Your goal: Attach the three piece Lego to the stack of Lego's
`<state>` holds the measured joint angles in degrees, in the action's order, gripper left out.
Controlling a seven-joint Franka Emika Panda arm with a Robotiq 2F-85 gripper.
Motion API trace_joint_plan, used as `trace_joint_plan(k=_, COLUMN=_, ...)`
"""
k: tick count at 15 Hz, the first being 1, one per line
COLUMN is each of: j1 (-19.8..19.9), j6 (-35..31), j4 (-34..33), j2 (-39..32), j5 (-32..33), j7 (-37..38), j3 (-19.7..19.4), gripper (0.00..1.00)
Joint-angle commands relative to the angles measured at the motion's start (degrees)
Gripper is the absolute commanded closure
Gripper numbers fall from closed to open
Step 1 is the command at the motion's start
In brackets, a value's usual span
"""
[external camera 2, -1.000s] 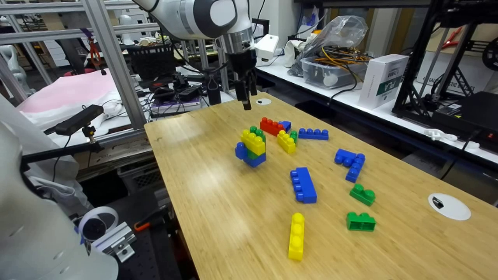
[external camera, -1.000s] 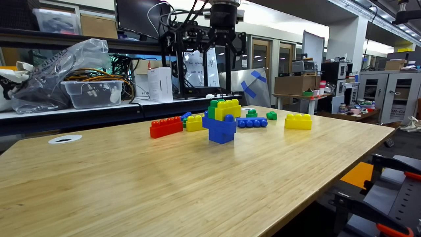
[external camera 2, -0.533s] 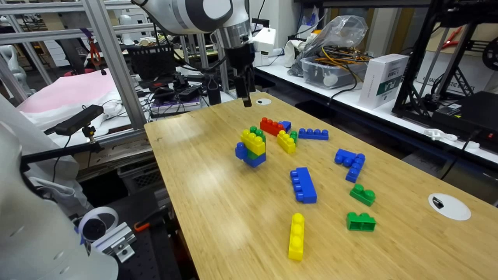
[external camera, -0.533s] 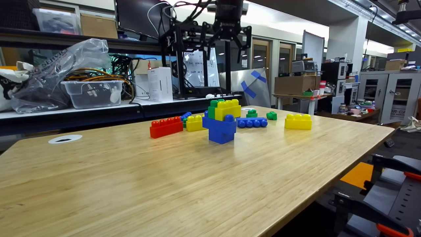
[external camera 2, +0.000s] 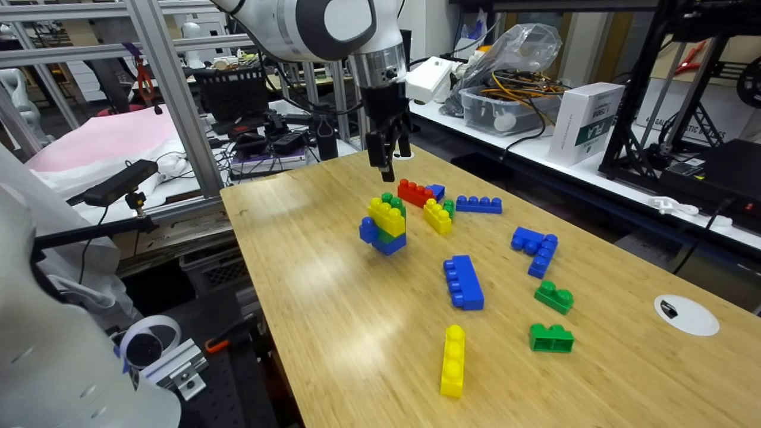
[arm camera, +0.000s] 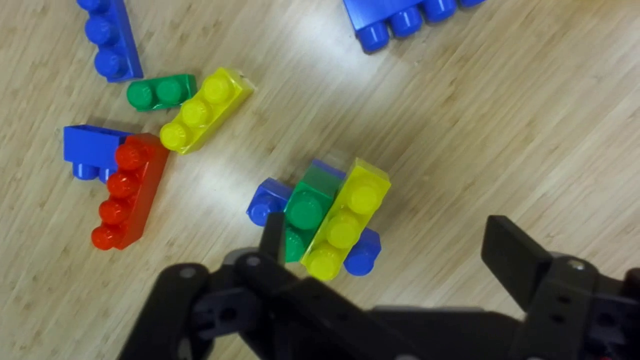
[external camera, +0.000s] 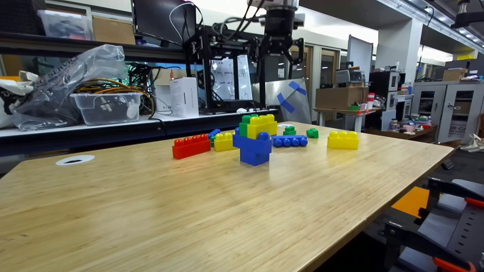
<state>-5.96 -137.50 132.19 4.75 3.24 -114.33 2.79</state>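
Note:
The stack of Lego's [external camera: 255,151] stands upright on the table, blue at its base with a green brick [arm camera: 306,210] near its top. A yellow three-stud brick [arm camera: 345,222] sits on it beside the green one. Similar yellow bricks lie by the red row [external camera 2: 437,217] and near the table's front [external camera 2: 453,362]; which is the three piece Lego I cannot tell. My gripper [arm camera: 387,225] is open and holds nothing. It hangs well above the table, apart from the stack in both exterior views. In the wrist view its left finger [arm camera: 274,237] covers part of the green brick.
A red row of bricks [arm camera: 132,192] touches or nearly touches a blue brick [arm camera: 92,145]. Blue bricks [external camera 2: 464,282] and green bricks [external camera 2: 552,339] lie scattered over the table. A 3D printer [external camera: 227,68] and a clear bin [external camera: 107,107] stand on a shelf.
The open gripper has shifted to the right in both exterior views, rising a little at first and then coming lower. The stack and the loose bricks have not moved.

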Motion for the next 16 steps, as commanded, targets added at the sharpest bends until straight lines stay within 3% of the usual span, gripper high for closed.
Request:
trace_joint_plan(k=1, j1=-0.2, j6=-10.6, j4=9.7, j2=1.5, j5=-0.3, j7=5.8, j3=0.7, gripper=0.00)
trace_joint_plan(k=3, j1=-0.9, j6=-16.3, j4=14.2, j2=0.2, j5=1.9, j7=10.3, j3=1.8, gripper=0.00)
trace_joint_plan(k=4, j1=-0.8, j6=-10.5, j4=10.6, j2=-0.4, j5=0.5, j7=7.2, j3=1.1, gripper=0.00)
trace_joint_plan(k=7, j1=-1.4, j6=-15.4, j4=13.9, j2=-0.5, j5=1.3, j7=10.0, j3=1.7, gripper=0.00)
trace_joint_plan(k=16, j1=-1.3, j6=-15.4, j4=13.7, j2=-0.1, j5=1.3, j7=10.0, j3=1.6, gripper=0.00)
